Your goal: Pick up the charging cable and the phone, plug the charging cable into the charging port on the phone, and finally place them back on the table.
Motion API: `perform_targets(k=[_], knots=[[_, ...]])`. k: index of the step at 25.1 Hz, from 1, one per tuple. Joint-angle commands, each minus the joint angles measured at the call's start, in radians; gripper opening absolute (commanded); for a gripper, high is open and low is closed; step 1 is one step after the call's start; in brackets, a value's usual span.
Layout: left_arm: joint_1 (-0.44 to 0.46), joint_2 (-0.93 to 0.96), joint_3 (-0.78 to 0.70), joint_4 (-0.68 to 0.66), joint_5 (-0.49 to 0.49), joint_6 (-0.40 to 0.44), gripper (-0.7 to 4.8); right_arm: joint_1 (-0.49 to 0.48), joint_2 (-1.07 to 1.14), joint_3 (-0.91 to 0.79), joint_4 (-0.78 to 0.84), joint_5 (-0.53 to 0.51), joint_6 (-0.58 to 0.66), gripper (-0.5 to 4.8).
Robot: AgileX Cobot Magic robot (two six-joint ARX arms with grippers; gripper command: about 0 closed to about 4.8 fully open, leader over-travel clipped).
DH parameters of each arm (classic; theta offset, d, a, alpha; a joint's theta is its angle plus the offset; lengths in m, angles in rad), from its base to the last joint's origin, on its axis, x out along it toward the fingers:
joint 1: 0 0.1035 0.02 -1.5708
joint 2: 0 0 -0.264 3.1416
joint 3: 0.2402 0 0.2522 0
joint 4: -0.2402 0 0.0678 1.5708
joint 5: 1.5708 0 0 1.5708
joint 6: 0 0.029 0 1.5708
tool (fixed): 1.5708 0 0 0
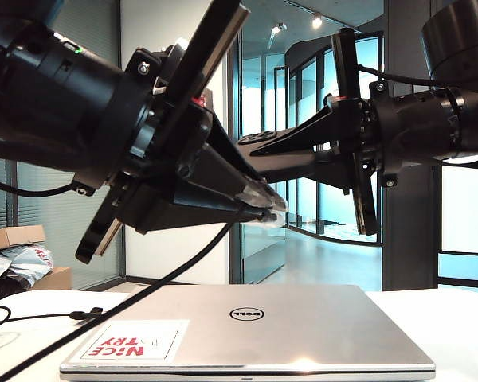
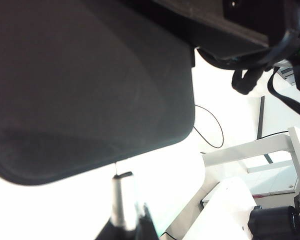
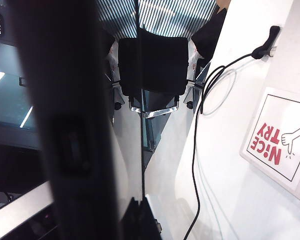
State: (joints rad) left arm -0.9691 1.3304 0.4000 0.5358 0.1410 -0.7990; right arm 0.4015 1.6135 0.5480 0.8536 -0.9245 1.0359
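Left gripper, very close before the exterior camera, is closed on the silver-white plug of the charging cable. It pinches the plug at its rear, so the tip stays free for the port. In the left wrist view the tip points at the rounded edge of the phone and stands just under it. I cannot tell if it has entered.

Right gripper comes from the other side, and its fingers point toward the left one. It is clamped on the phone, which its own camera sees edge-on as a dark band. I judge both are held in the air so the plug and port can be aligned freely. In the exterior view the phone is partly hidden behind the left gripper.

Below them the cord hangs down to the table, and its little black strap lies there. A silver laptop with a red-and-white sticker rests under the grippers. Farther back are glass walls.
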Motion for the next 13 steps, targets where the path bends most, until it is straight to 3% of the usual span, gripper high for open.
perform_targets(k=[1,13], knots=[[0.002,-0.003,0.003,0.039,-0.01,0.005,-0.06,0.008,-0.008,0.003,0.041,-0.016,0.013,-0.06],[0.002,-0.003,0.003,0.038,-0.01,0.005,-0.06,0.006,-0.009,-0.046,0.116,0.044,0.064,-0.06]])
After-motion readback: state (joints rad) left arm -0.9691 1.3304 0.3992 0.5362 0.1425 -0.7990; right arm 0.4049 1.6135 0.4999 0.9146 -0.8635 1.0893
